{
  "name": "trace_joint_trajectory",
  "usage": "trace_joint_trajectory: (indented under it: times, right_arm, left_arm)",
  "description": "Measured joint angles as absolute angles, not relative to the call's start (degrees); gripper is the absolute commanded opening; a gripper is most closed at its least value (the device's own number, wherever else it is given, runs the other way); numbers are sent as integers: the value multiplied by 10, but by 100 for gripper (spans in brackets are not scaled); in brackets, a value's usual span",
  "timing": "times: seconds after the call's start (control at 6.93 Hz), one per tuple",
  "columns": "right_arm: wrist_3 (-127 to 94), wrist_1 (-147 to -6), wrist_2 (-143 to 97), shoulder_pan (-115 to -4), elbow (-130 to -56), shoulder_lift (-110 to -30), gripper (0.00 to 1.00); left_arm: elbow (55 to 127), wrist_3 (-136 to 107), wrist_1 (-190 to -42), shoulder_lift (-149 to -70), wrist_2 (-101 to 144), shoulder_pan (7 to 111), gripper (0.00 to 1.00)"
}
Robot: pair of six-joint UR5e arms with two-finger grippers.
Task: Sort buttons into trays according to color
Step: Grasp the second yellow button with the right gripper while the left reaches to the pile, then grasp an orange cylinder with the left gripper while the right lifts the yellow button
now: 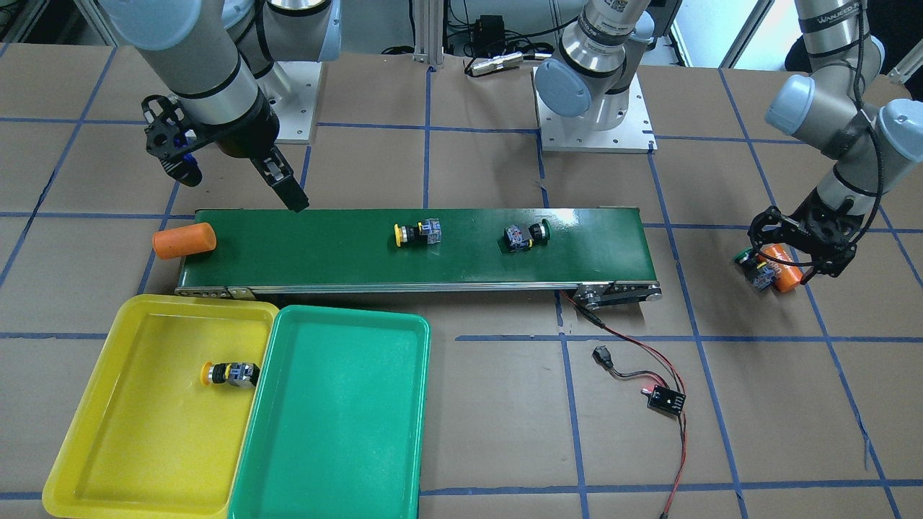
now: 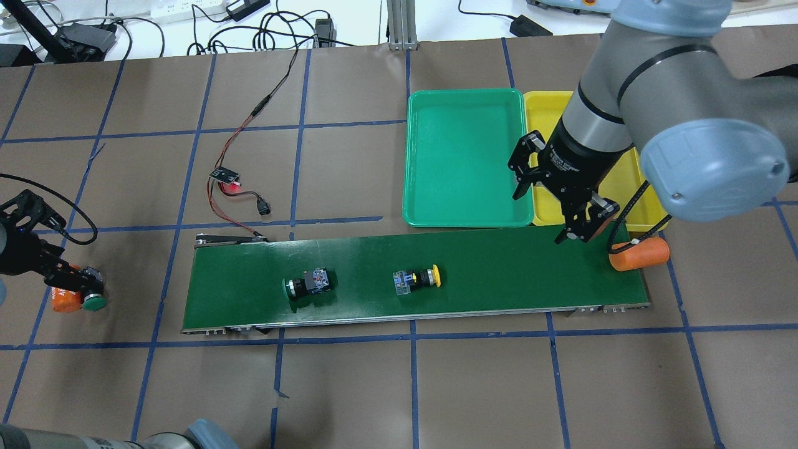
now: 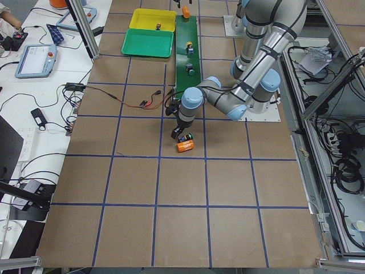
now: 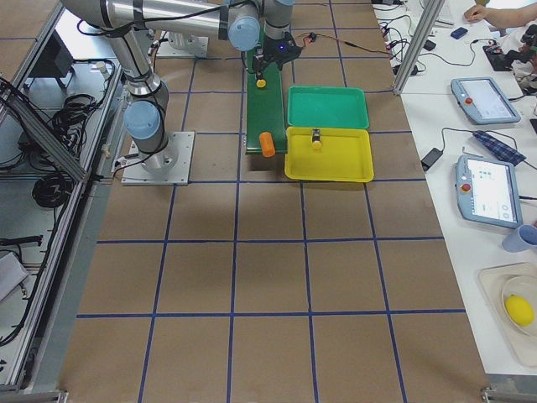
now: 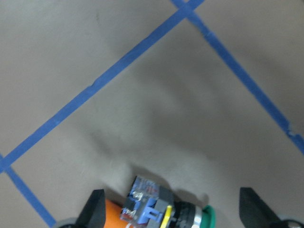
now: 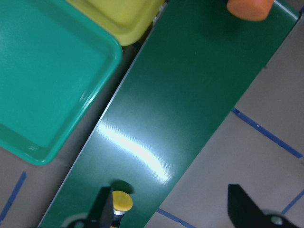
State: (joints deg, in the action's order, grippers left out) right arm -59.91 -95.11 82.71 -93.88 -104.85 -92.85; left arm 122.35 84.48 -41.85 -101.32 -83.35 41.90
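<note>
One yellow button [image 1: 229,373] lies in the yellow tray [image 1: 108,432]. The green tray [image 1: 339,447] beside it holds nothing. On the conveyor belt [image 1: 324,252] lie a yellow button [image 1: 418,233] and a green button [image 1: 526,236]. A second green button [image 1: 753,265] lies on the table off the belt's end, against an orange cylinder [image 1: 784,268]. My left gripper [image 5: 173,209] is open and low over it, one finger on each side. My right gripper [image 2: 580,232] is open and empty above the belt's end near the trays.
Another orange cylinder [image 1: 184,240] lies at the belt's end by the yellow tray. A red-black cable with a small controller board [image 1: 663,398] lies on the table beside the belt's motor end. Blue tape lines grid the brown table.
</note>
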Motion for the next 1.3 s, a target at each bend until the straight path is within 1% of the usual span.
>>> trace_joint_trajectory:
  times: [0.14, 0.58, 1.01, 1.3]
  right_arm:
    - [-619, -969, 827, -957, -1073, -929, 100]
    - [-652, -1019, 828, -980, -1110, -912, 100]
    - [-707, -1092, 829, -1017, -1115, -851, 100]
    - [-728, -1111, 829, -1040, -1116, -831, 100]
  left_arm:
    - [1221, 865, -409, -1027, -840, 403, 100]
    - [1227, 982, -407, -1038, -865, 375, 100]
    - [1229, 1004, -409, -1046, -869, 374, 100]
    - [1225, 1005, -407, -1049, -867, 376, 100]
